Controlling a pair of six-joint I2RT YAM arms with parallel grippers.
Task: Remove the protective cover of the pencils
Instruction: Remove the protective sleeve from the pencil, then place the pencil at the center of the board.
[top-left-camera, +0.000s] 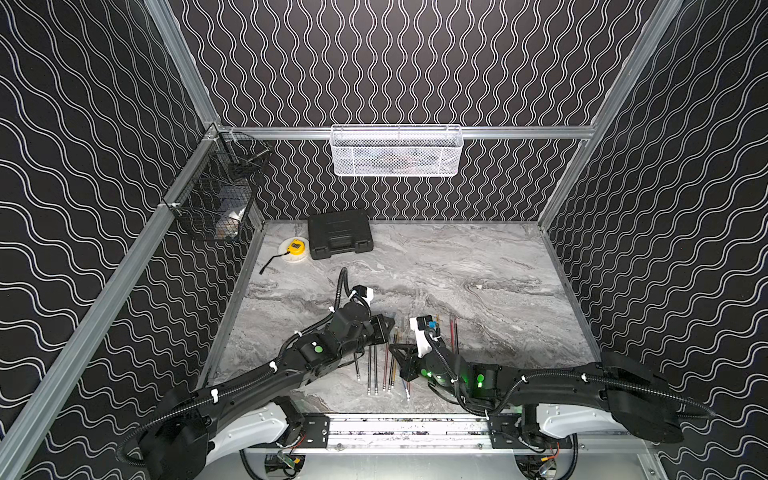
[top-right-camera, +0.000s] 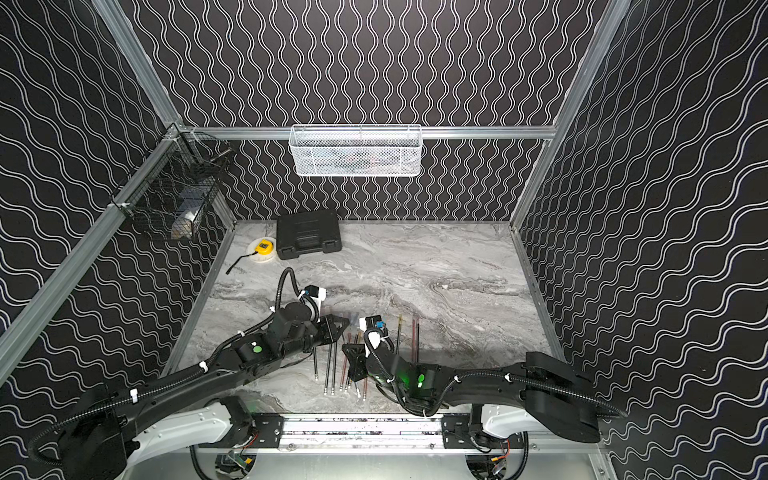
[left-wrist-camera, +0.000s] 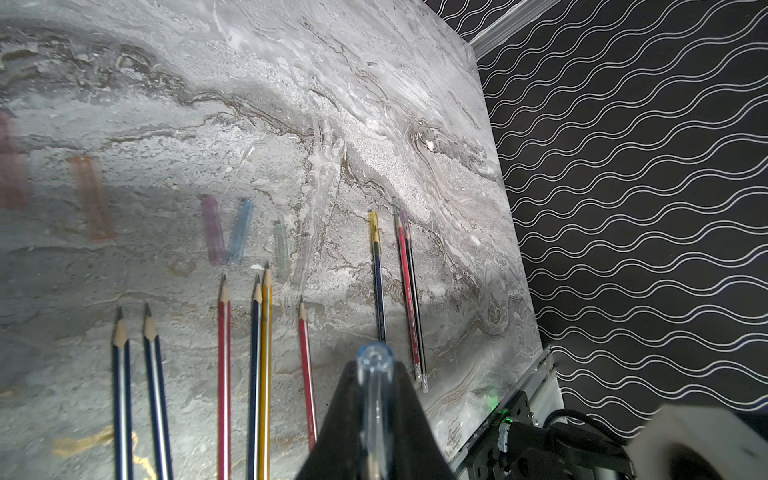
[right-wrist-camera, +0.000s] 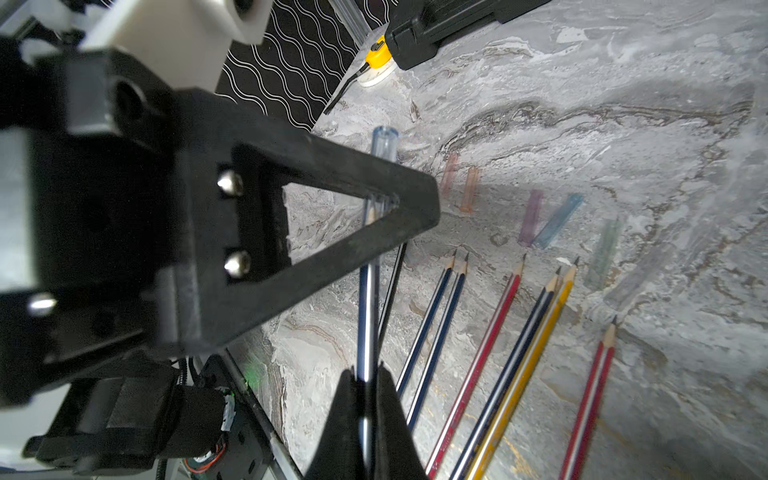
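My right gripper (right-wrist-camera: 366, 374) is shut on a dark blue pencil (right-wrist-camera: 368, 316), held above the table. Its tip sits inside a clear protective cover (right-wrist-camera: 384, 143), and my left gripper (left-wrist-camera: 375, 363) is shut on that cover (left-wrist-camera: 374, 374). The two grippers (top-left-camera: 390, 322) (top-left-camera: 395, 347) meet tip to tip near the table's front. Several bare pencils (left-wrist-camera: 224, 353) lie side by side below. A few more pencils (left-wrist-camera: 409, 299) lie to the right with covers on their tips, one yellow (left-wrist-camera: 374, 226). Loose tinted covers (left-wrist-camera: 214, 228) (left-wrist-camera: 241, 230) lie just past the bare tips.
A black case (top-left-camera: 338, 232) and a yellow tape measure (top-left-camera: 295, 248) sit at the back left of the marble table (top-left-camera: 478, 266). A white mesh basket (top-left-camera: 397, 151) hangs on the back wall and a black wire basket (top-left-camera: 216, 195) on the left rail.
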